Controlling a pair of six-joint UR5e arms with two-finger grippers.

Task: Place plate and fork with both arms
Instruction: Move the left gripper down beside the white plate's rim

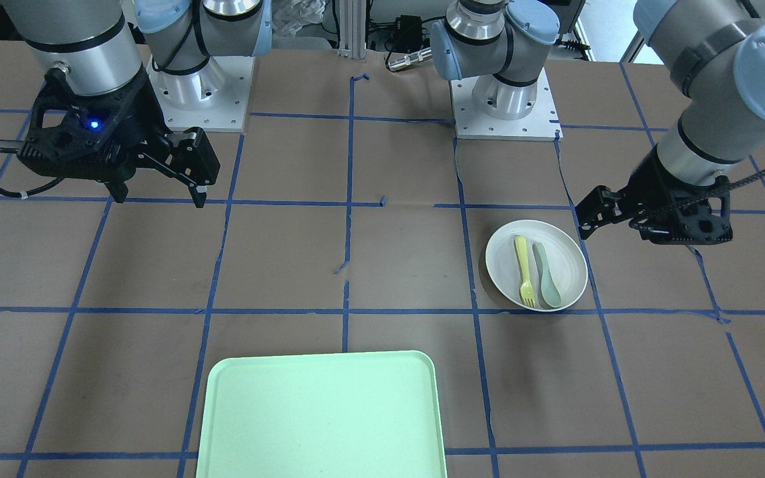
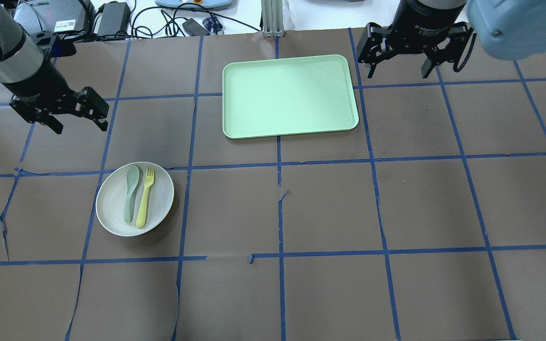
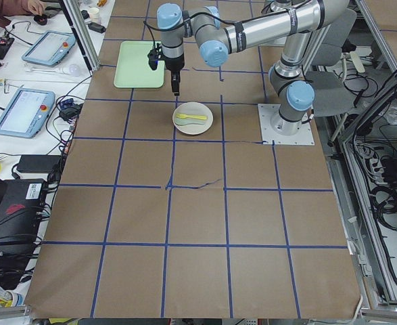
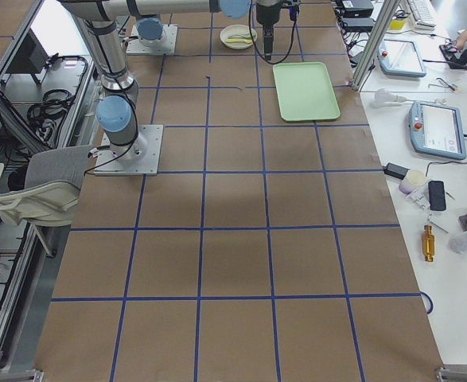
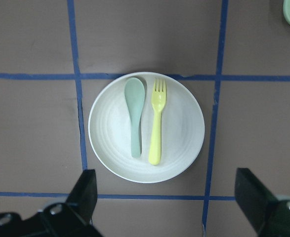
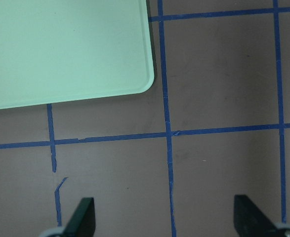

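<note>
The white plate (image 2: pixel 112 213) sits on the table's left side and carries the pale-yellow fork (image 2: pixel 145 199) beside a grey-green spoon (image 2: pixel 130 194). My left gripper (image 2: pixel 81 127) hovers open and empty beyond the plate, apart from it. The left wrist view looks straight down on the plate (image 5: pixel 182 133), the fork (image 5: pixel 156 131) and the spoon (image 5: pixel 135 116), with the open fingers at the bottom corners. In the front view the plate (image 1: pixel 568 259) lies just left of the left gripper (image 1: pixel 595 216). My right gripper (image 2: pixel 398 75) hangs open and empty by the tray's far right corner.
A rectangular mint-green tray (image 2: pixel 289 94) lies at the table's far middle, with nothing on it; its corner shows in the right wrist view (image 6: pixel 61 49). Blue tape lines grid the brown table. The arm bases (image 1: pixel 505 99) stand at the robot's edge.
</note>
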